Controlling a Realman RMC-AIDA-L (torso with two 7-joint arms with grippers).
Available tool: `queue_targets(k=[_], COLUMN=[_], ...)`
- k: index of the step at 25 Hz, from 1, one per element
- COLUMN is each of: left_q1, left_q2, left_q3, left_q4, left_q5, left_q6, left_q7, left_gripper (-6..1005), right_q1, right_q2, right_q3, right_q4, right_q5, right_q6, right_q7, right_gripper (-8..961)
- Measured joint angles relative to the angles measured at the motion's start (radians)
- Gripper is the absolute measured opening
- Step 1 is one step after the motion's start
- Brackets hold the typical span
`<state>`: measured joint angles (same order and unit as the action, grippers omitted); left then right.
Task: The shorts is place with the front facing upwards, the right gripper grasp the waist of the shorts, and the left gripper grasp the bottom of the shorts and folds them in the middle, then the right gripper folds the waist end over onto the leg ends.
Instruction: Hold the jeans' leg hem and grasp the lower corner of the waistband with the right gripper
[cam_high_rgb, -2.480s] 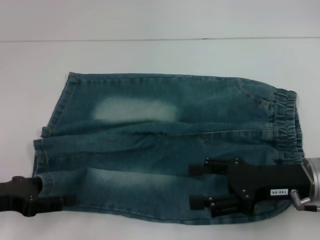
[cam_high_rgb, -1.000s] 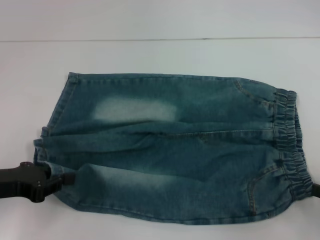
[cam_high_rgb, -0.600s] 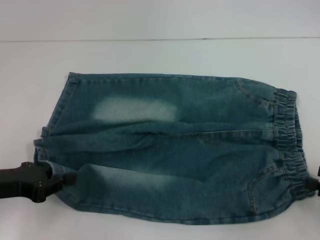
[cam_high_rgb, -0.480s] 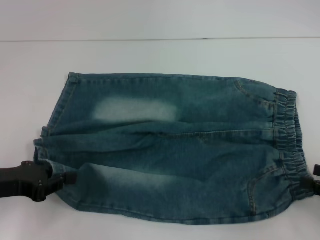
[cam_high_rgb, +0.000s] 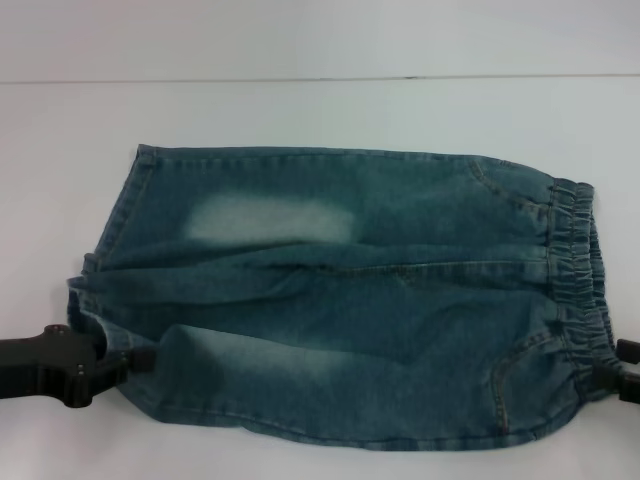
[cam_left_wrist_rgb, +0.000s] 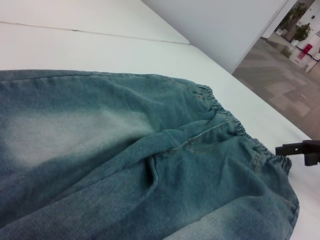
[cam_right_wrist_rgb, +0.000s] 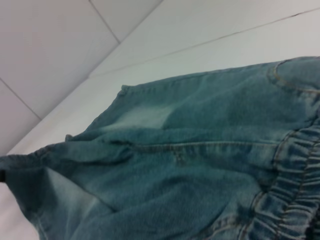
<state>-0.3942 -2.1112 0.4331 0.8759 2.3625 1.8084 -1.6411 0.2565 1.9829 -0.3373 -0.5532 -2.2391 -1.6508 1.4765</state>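
The blue denim shorts (cam_high_rgb: 350, 300) lie flat on the white table (cam_high_rgb: 320, 110), front up, with the elastic waist (cam_high_rgb: 572, 270) to the right and the leg ends (cam_high_rgb: 100, 290) to the left. My left gripper (cam_high_rgb: 128, 360) is at the near leg's hem, shut on the denim, which bunches there. My right gripper (cam_high_rgb: 622, 366) sits at the frame's right edge, touching the near corner of the waist. In the left wrist view the right gripper (cam_left_wrist_rgb: 300, 149) is a black bar beside the gathered waist (cam_left_wrist_rgb: 235, 127). The right wrist view shows the shorts (cam_right_wrist_rgb: 190, 160) lengthwise.
A seam (cam_high_rgb: 300, 79) runs across the table behind the shorts. Bare white tabletop surrounds the shorts on the far and left sides. The left wrist view shows the table's far edge and a floor (cam_left_wrist_rgb: 285, 85) beyond it.
My right gripper left the spot over the shorts, went off to the right and has come back in to the waist's near corner. The left gripper closed in on the leg hem and stays there.
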Motion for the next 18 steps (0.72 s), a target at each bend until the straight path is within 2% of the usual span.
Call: queue_targets(k=[6, 18], left_q1=[0.000, -0.003], left_q2=[-0.001, -0.003], left_q3=[0.001, 0.001], left_q4=[0.000, -0.005], left_q5=[0.000, 0.000], left_q6=[0.001, 0.000], left_q7=[0.001, 0.006], left_gripper=[5, 4], right_q1=[0.010, 0.015], right_q2=[-0.012, -0.015], right_q3=[0.022, 0.041], right_q4=[-0.015, -0.042], right_q5=[0.004, -0.009], right_q6=[-0.040, -0.009], right_q7=[0.049, 0.107], right_gripper=[912, 912])
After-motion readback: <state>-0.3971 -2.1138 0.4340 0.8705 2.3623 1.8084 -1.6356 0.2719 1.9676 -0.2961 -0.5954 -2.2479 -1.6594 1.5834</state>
